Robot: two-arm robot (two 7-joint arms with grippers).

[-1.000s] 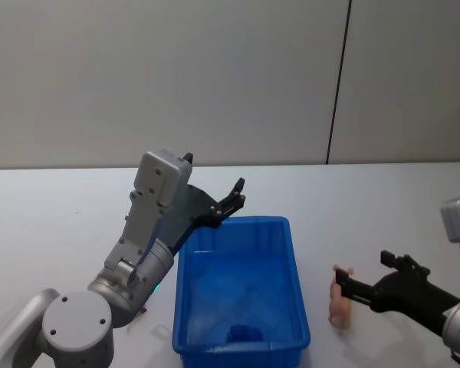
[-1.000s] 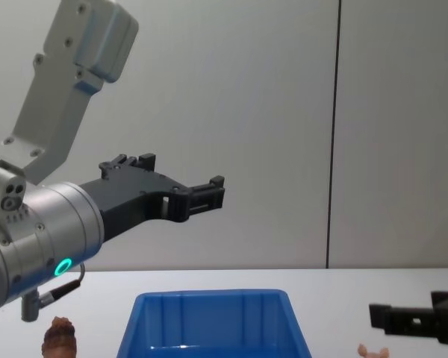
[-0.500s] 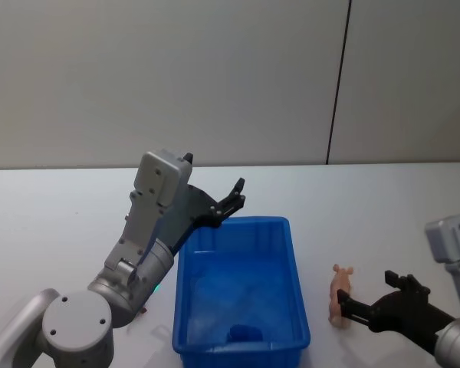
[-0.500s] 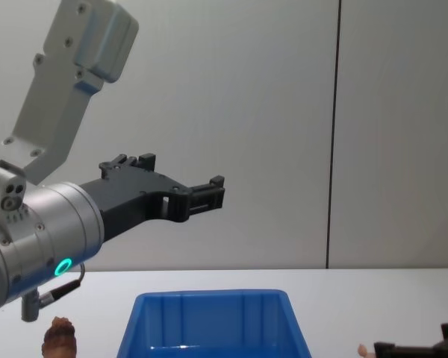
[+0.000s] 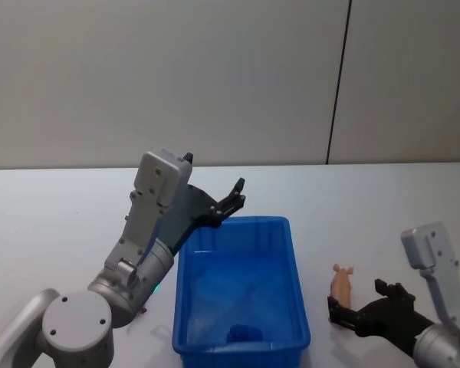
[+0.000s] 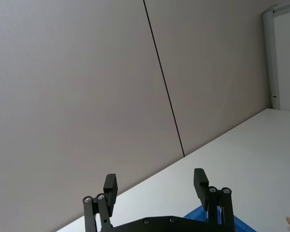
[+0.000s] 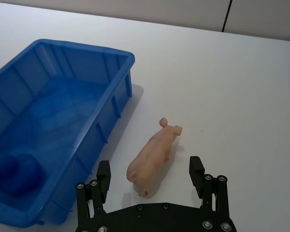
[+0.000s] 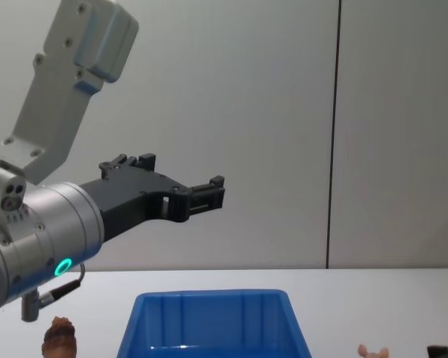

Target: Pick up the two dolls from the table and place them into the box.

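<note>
Flanking the pink doll (image 7: pixel 152 157) beside the box (image 7: pixel 77 44), the right gripper (image 7: pixel 150 165) is open, the left gripper (image 6: pixel 154 176) likewise.

Bare bench (image 7: pixel 232 96) lies open right of the pink doll (image 7: pixel 152 157); the box (image 7: pixel 117 104) wall stands near its left, seemingly apart.

A grey wall (image 5: pixel 176 77) with one dark vertical seam (image 5: pixel 339 77) behind; a small dark-blue lump (image 5: pixel 244 333) nearer.

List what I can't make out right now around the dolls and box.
Reddish-brown doll: chest view, lower part cut by the bottom edge.
Pink doll: chest view, mostly cut off by the bottom edge.
Dark blue lump in the box: head view, unidentifiable.
</note>
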